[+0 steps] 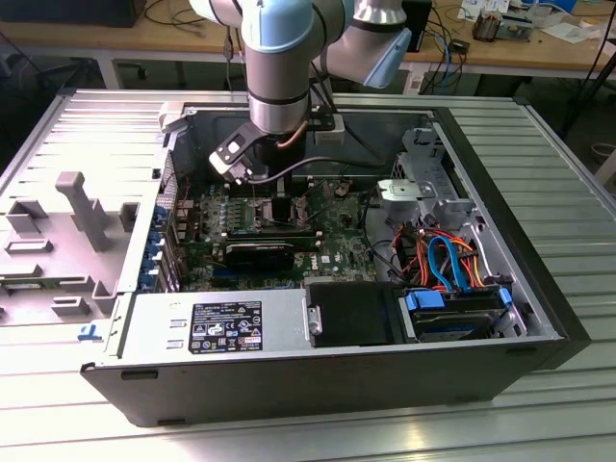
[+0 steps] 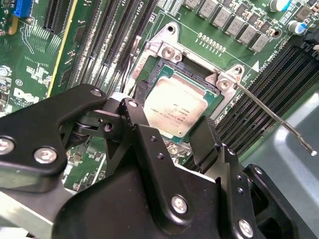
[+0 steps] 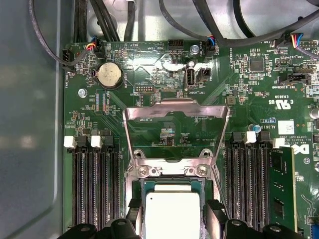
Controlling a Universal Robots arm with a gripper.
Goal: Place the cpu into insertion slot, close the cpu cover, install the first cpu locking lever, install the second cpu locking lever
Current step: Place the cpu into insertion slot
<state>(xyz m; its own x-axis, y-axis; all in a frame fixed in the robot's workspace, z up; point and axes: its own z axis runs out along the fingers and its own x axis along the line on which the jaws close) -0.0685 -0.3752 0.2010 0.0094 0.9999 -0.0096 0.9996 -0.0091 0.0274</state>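
cpu (image 3: 172,215) lies flat inside the insertion slot (image 2: 152,77), silver top up, square with the rim; looks seated, not tilted. Hand (image 3: 174,225) straddles the slot. Its fingers (image 3: 215,221) are parted a touch wider than the chip, a sliver of slot frame showing each side, gripping nothing; I judge the chip rests by its own weight. cpu cover (image 3: 175,107) is hinged at the slot's edge and stands tipped back, its window off the chip, which leaves the slot reachable. One locking lever (image 2: 271,115) is unhooked, angling away from the slot's corner. Memory slots (image 3: 94,189) flank the slot. Case (image 1: 539,289) lies open on the surface (image 1: 577,414)
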